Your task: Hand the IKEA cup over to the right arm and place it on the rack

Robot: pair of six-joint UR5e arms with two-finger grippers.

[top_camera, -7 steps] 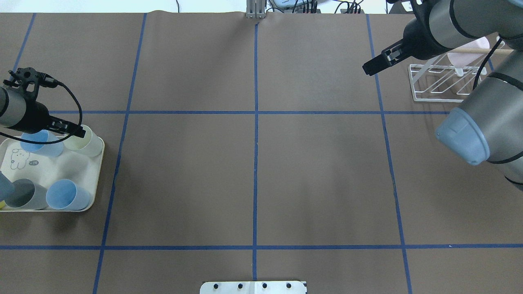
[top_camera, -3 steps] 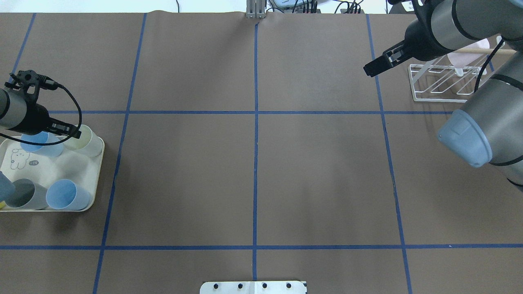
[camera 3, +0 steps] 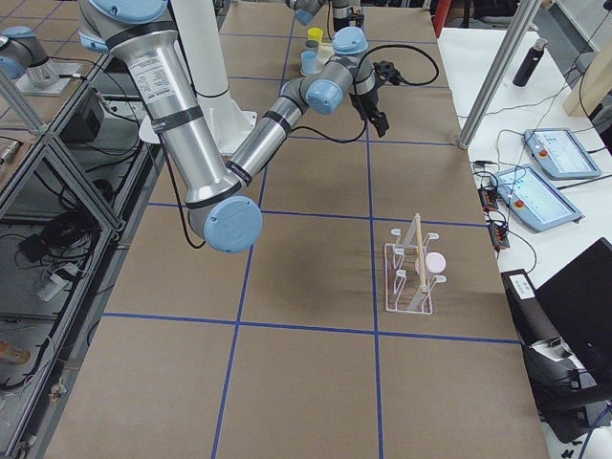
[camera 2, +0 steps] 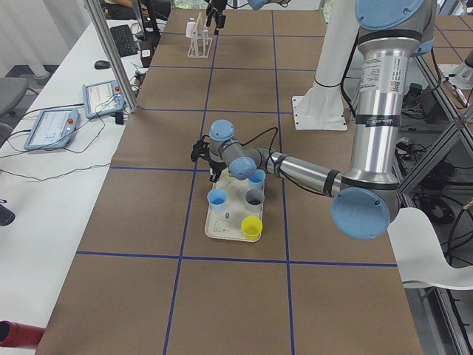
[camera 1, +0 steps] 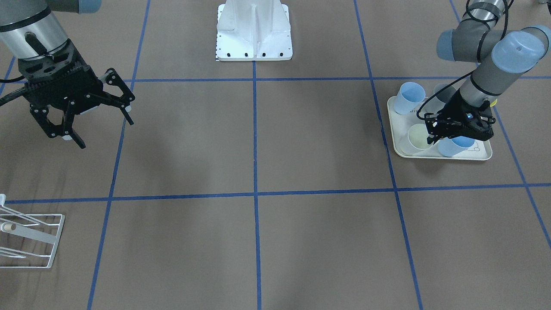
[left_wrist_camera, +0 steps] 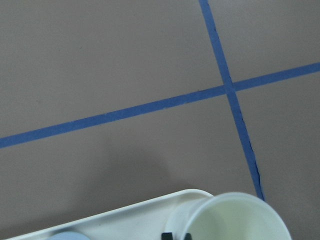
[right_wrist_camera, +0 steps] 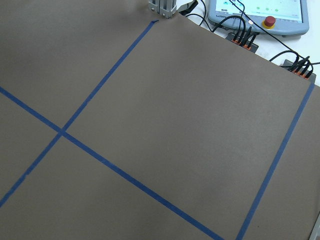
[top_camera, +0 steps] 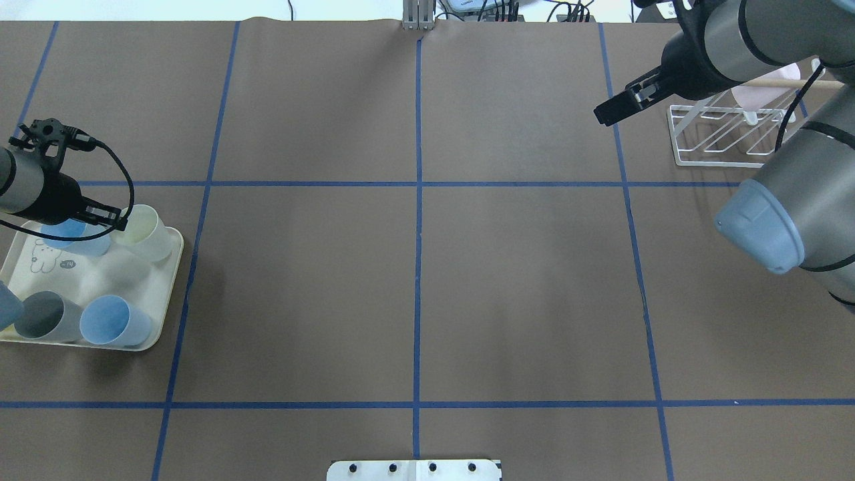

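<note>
1. Surface (top_camera: pixel 521 287): brown sheet with a blue tape grid. Landmark for these notes is the cream tray (top_camera: pixel 170 284), at the end on the robot's left.
2. The tray carries 5 cups, all mouth up.
   - The cream cup (top_camera: pixel 148 234) is in the corner toward the middle of the surface, on the tray edge away from the robot's base.
   - A blue cup (top_camera: pixel 67 235) stands just beside it on that edge, partly under the left wrist.
   - A grey cup (top_camera: pixel 40 317) and a 2nd blue cup (top_camera: pixel 107 322) stand along the tray edge nearer the robot.
   - A yellow cup (camera 2: pixel 252 225) stands at the outer corner of that edge, clearest in the left side view.
3. Left hand (top_camera: pixel 115 217): low over the tray's inner far corner and closed on the rim of the cream cup. The left wrist view shows 2 dark fingertips (left_wrist_camera: pixel 167 235) close together with the cup's wall between them.
4. The cream cup stands upright in that corner. Its base touches the tray.
5. Right hand (camera 1: pixel 103 131): fingers spread wide and holding nothing. It hangs above the surface at the end opposite the tray.
6. Rack (top_camera: pixel 701 143): white wire with a wooden dowel. It stands on the surface at the end opposite the tray, just beyond the right hand as seen from the tray. 1 pink cup (camera 3: pixel 435 261) sits on its prongs.
</note>
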